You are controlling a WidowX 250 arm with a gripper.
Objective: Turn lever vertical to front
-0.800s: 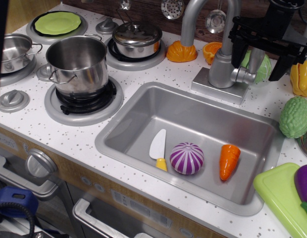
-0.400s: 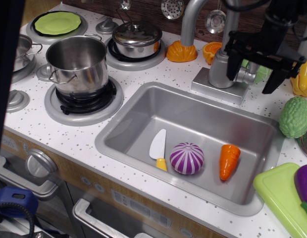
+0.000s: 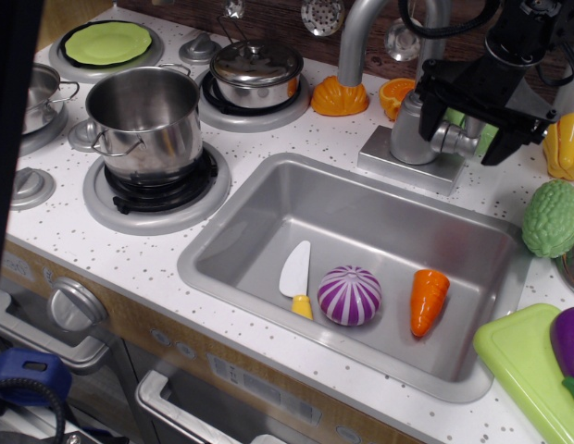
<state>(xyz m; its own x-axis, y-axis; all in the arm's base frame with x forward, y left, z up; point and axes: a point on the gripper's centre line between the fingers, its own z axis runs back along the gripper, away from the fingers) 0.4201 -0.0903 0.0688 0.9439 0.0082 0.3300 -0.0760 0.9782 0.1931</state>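
Note:
The lever (image 3: 454, 139) is a silver handle that stands up from the end of the short stub to the right of the faucet's thick body (image 3: 412, 125), at the back edge of the sink. My black gripper (image 3: 466, 125) hangs over it from the upper right. It is open, with one finger to the left of the lever near the faucet body and the other finger (image 3: 500, 143) to its right, so the lever lies between them. I cannot tell if either finger touches the lever. The gooseneck spout (image 3: 354, 37) rises behind.
The sink (image 3: 268, 199) holds a toy knife (image 3: 295, 275), a purple onion (image 3: 349, 295) and a carrot (image 3: 428, 301). A steel pot (image 3: 146, 120) and a lidded pot (image 3: 255, 69) stand on the stove. A yellow pepper (image 3: 567, 148), a green gourd (image 3: 553, 217) and a green cutting board (image 3: 528, 370) are on the right.
My gripper has moved left and down from beside the lever to straddle it. The lever still points up.

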